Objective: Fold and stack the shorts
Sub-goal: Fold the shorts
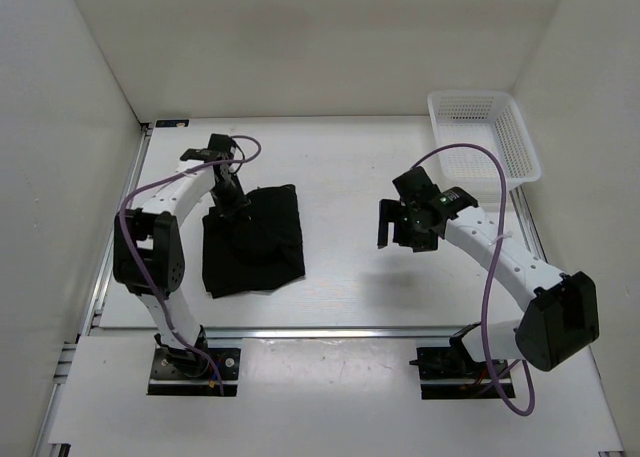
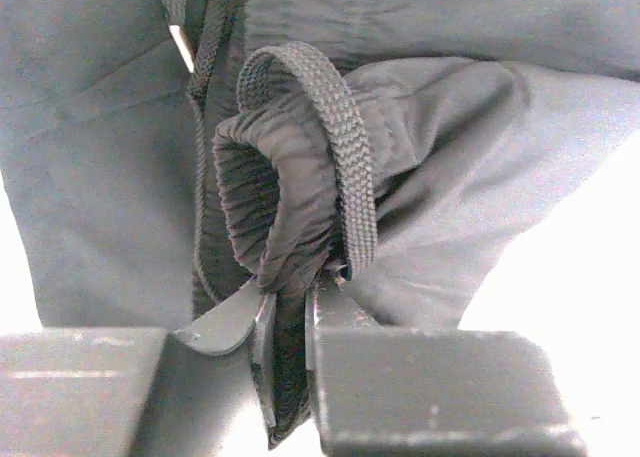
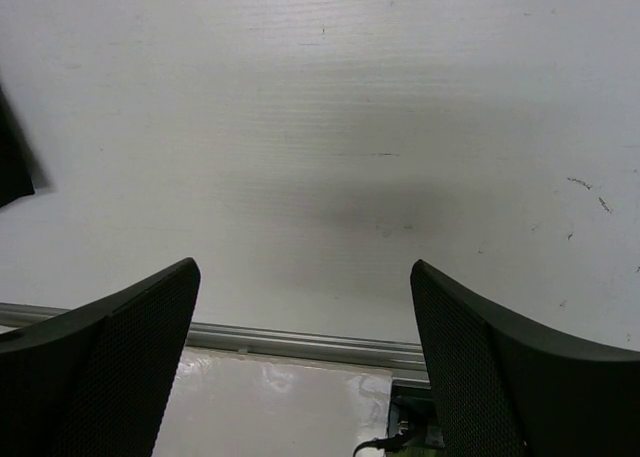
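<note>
Two grippers: we see the left gripper (image 2: 288,317) clamped on the shorts' (image 1: 262,252) bunched waistband, centre-left; the right gripper (image 1: 402,227) hovers centre-right, jaws wide apart.

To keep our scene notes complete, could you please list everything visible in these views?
shorts: one pile, black, left part of the table; the number of pairs in it cannot be told.
basket: one, white mesh, far right corner of the table.
table: one, white, under everything.
left gripper: one, black, shut on a fold of the shorts at the waistband.
right gripper: one, black, open above bare table, right of centre.
</note>
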